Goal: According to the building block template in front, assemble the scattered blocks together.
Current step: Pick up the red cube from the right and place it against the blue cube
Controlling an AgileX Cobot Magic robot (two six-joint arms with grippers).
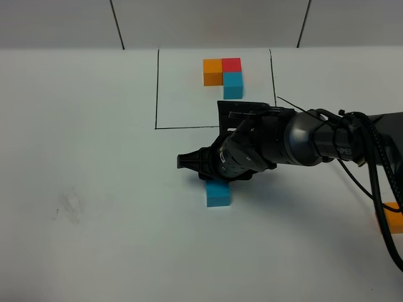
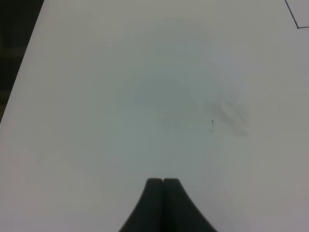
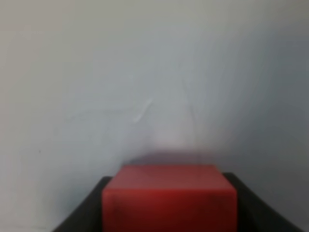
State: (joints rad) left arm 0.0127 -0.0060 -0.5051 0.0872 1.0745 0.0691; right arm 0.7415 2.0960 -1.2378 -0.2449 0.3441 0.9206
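Observation:
The building block template (image 1: 223, 75), an orange, red and cyan cluster, sits inside a black drawn rectangle at the back. A loose cyan block (image 1: 218, 192) lies on the white table in front of the frame. My right gripper (image 1: 208, 172) reaches across the middle and hovers at this block's far edge. In the right wrist view it is shut on a red block (image 3: 169, 198), dark fingers (image 3: 89, 209) on both sides. An orange block (image 1: 394, 218) shows at the right edge, partly behind cables. My left gripper (image 2: 163, 182) is shut and empty over bare table.
The black rectangle line (image 1: 186, 128) runs just behind the right gripper. A faint grey smudge (image 1: 69, 204) marks the table at the left. The table's left edge (image 2: 21, 77) shows in the left wrist view.

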